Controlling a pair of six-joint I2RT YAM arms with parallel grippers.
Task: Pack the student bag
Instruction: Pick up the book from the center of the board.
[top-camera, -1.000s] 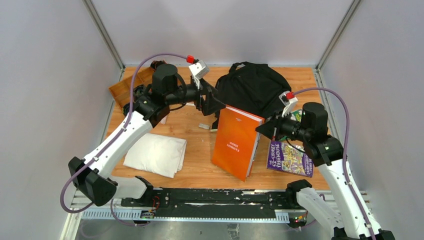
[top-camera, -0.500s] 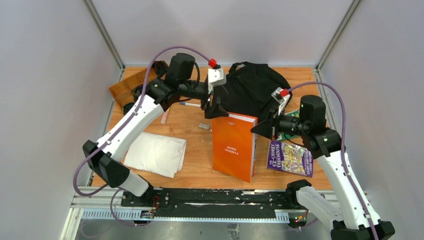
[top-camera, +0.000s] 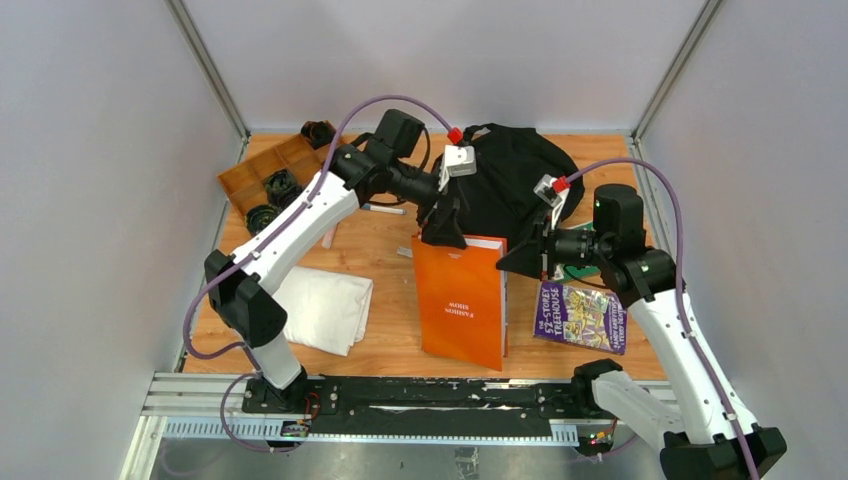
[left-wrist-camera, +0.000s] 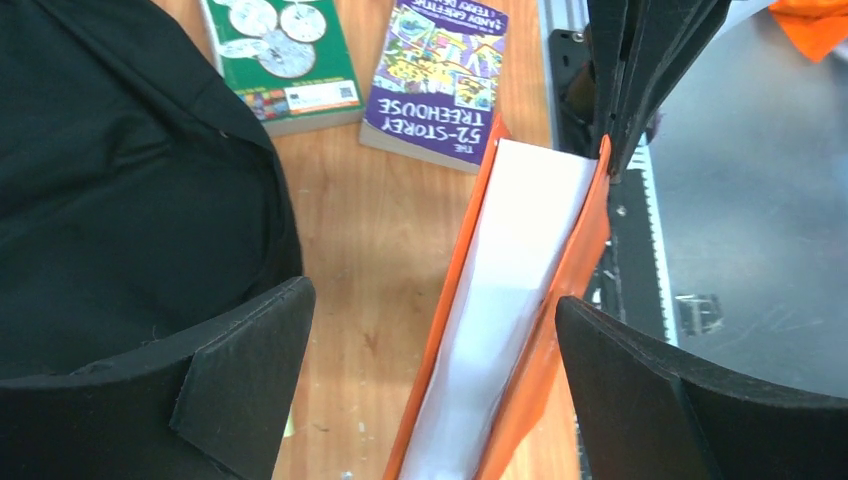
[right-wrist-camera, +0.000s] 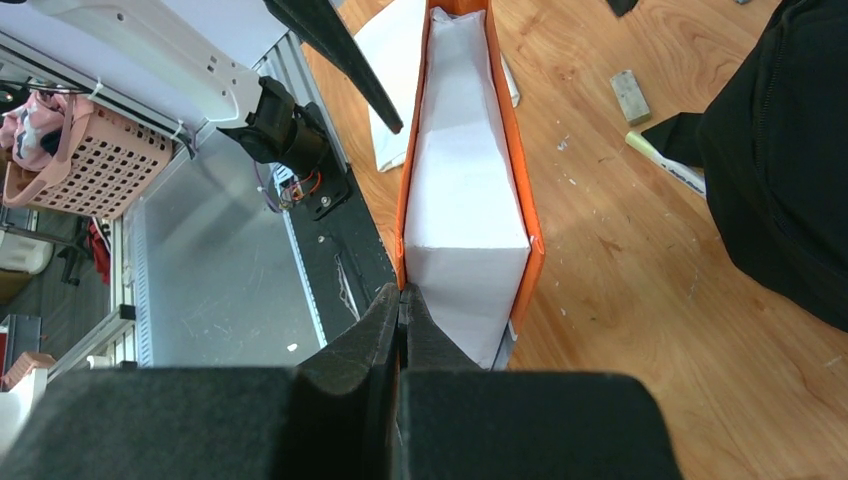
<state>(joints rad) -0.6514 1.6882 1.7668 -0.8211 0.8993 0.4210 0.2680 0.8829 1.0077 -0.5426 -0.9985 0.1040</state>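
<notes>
The student bag (top-camera: 505, 180), a soft black backpack, lies at the back of the table and fills the left of the left wrist view (left-wrist-camera: 120, 200). In front of it an orange book (top-camera: 462, 305) stands nearly upright on its edge. My right gripper (top-camera: 512, 258) is shut on the book's front cover at its right side (right-wrist-camera: 402, 295). My left gripper (top-camera: 443, 228) hangs open over the book's top far corner. Its fingers straddle the white page block (left-wrist-camera: 510, 300) without touching it.
A purple paperback (top-camera: 580, 318) and a green book (left-wrist-camera: 285, 60) lie right of the orange book. A folded white cloth (top-camera: 315, 308) lies front left, and a wooden compartment tray (top-camera: 270, 175) sits back left. A pen (top-camera: 385, 209) and a small eraser (top-camera: 405, 253) lie left of the bag.
The left arm has swung right from beside the bag to above the book's top, its jaws opening wider. The right gripper has tipped the orange book more upright.
</notes>
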